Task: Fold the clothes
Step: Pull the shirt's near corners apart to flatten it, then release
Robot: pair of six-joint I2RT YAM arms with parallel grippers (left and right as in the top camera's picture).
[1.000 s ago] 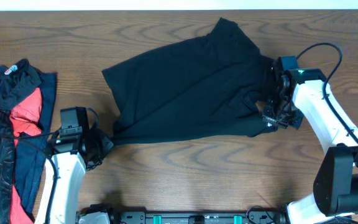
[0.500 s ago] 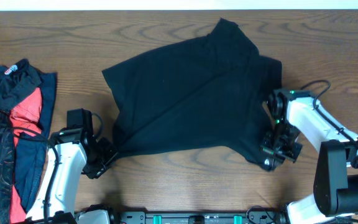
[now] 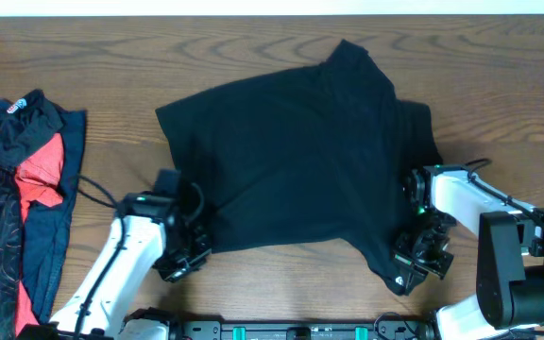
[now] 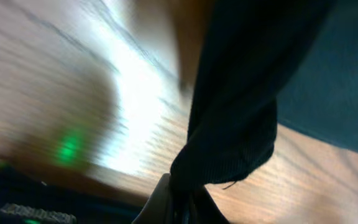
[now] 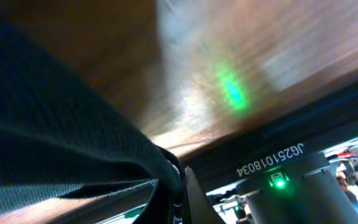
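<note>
I have the black shirt spread over the middle of the wooden table. Its near edge is pinched at both ends. My left gripper is clamped on the near-left corner and my right gripper on the near-right corner. In each wrist view a bunched tip of dark cloth sits squeezed between the closed fingers.

I judge the shirt to be light, limp and without any stiffness of its own. It should sag between the two grips and trail whatever part is not lifted. The weave is a fine matte knit, with faint ribbing visible close up, so I expect it to grip the pads well and slide easily over the glossy, varnished wood grain. Corners and hem edges are the sensible holds, since a pinch in the middle would only raise a tent.

Its outline is an uneven four-sided patch with a peak poking out at the far right. Soft ridges run across the surface.

At the far left edge lies a pile of other garments, right beside my left arm. It includes a black piece with thin red patterning, a red one and a navy one.
</note>
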